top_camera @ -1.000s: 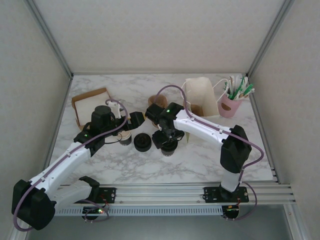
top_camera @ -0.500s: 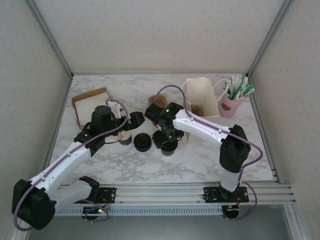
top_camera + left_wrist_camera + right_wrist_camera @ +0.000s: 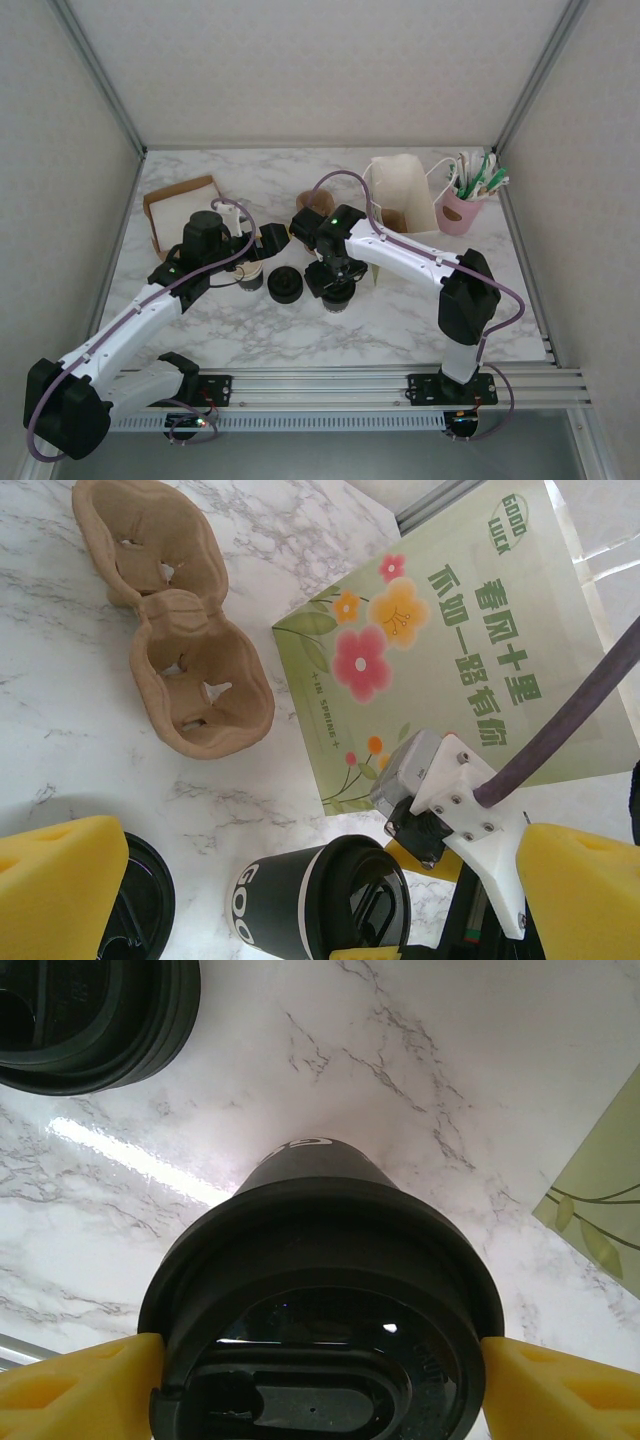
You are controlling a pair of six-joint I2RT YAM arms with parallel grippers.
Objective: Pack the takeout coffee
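The takeout coffee (image 3: 320,1250), a small black cup with a black lid, stands upright on the marble table (image 3: 400,310). My right gripper (image 3: 320,1385) is shut on it, a yellow pad (image 3: 70,1390) pressed against each side of the lid's rim. From above, the right gripper (image 3: 335,283) covers most of the cup. The left wrist view has the same cup (image 3: 290,905) low in the middle, between the wide-open yellow pads (image 3: 60,885) of my left gripper (image 3: 320,880), which touch nothing. That left gripper (image 3: 262,248) hovers just left of the right one.
A stack of loose black lids (image 3: 283,285) sits left of the cup, with a lidless cup (image 3: 250,278) beside it. A brown pulp cup carrier (image 3: 170,630) lies close by, and a green flowered bag (image 3: 450,650) stands open beside it. Further back stand a pink utensil holder (image 3: 463,208) and a cardboard box (image 3: 180,212).
My right gripper's jaws have closed a little onto the lid. Both arms have stayed almost still.
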